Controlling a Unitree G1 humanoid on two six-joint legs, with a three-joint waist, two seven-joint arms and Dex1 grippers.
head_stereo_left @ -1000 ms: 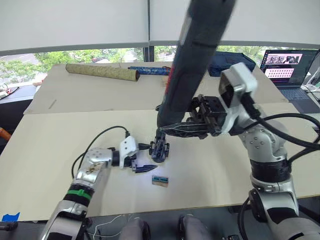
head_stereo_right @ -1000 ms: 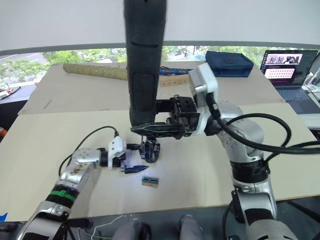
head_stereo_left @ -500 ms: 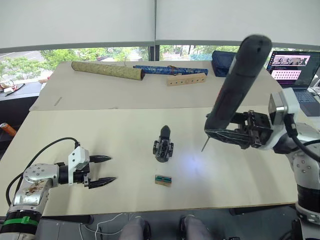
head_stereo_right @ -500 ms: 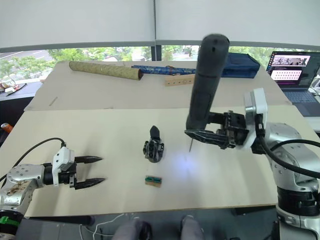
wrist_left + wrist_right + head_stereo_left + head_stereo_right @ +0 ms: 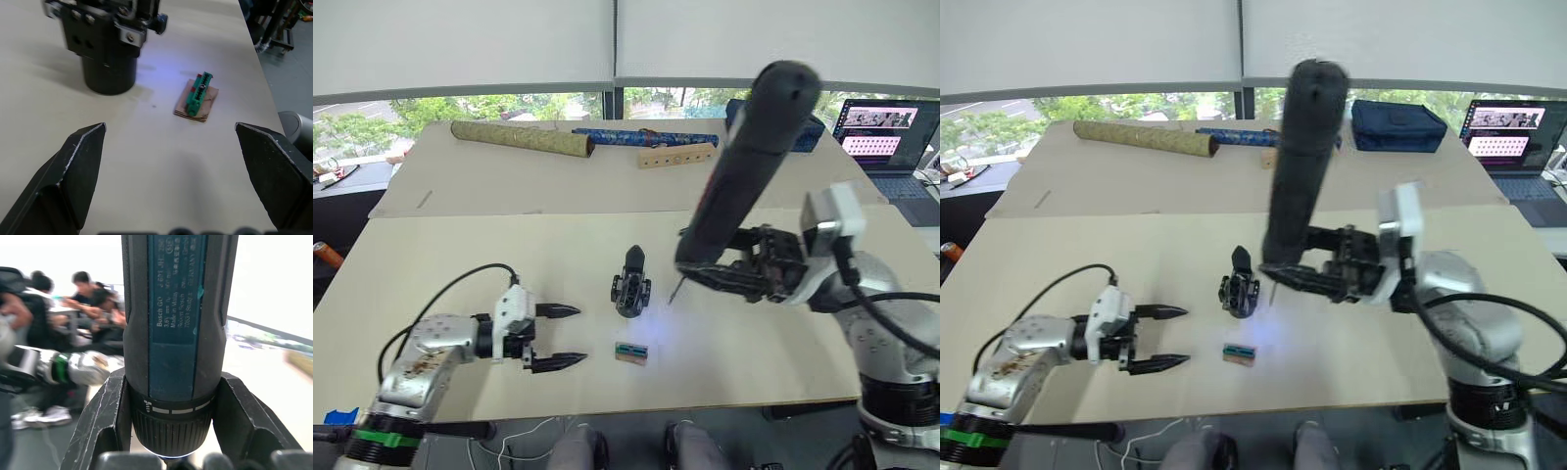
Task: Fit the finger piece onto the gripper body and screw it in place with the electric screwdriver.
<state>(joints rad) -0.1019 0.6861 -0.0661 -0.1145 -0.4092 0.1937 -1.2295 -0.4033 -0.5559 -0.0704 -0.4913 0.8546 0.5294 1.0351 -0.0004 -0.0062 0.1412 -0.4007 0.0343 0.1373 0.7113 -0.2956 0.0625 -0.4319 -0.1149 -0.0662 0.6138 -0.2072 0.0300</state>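
Gripper body: the gripper body [image 5: 631, 285] stands upright on the tan table [image 5: 460, 255], near its middle, pointed finger up; standing so, its upper part lies open to a tool from above, I judge.
Finger piece: no loose wedge can be told apart; whether the upright point on the body is that piece already fitted, I cannot tell.
Electric screwdriver: the electric screwdriver [image 5: 1299, 166] is grasped low on its barrel by the right gripper [image 5: 1317, 276], fingers clenched on either side of the collar. It tilts, rounded end high, bit [image 5: 672, 290] down and just beside the body, apart from it. A bluish glow falls on the table there, likely the tool's lamp.
Left gripper: the left gripper [image 5: 550, 337] hovers low over the table, fingers spread and grasping nothing, aimed toward the body, probably ready to steady it.
Nearby: a small green-and-tan block [image 5: 197, 95] lies near the body's base, between it and the table's near edge.
Farther off: rolled tubes [image 5: 522, 140], a holed wooden strip [image 5: 676, 156], a dark blue case [image 5: 1400, 124] and a laptop [image 5: 886, 132] sit well apart.
In the way: nothing lies between bit and body.
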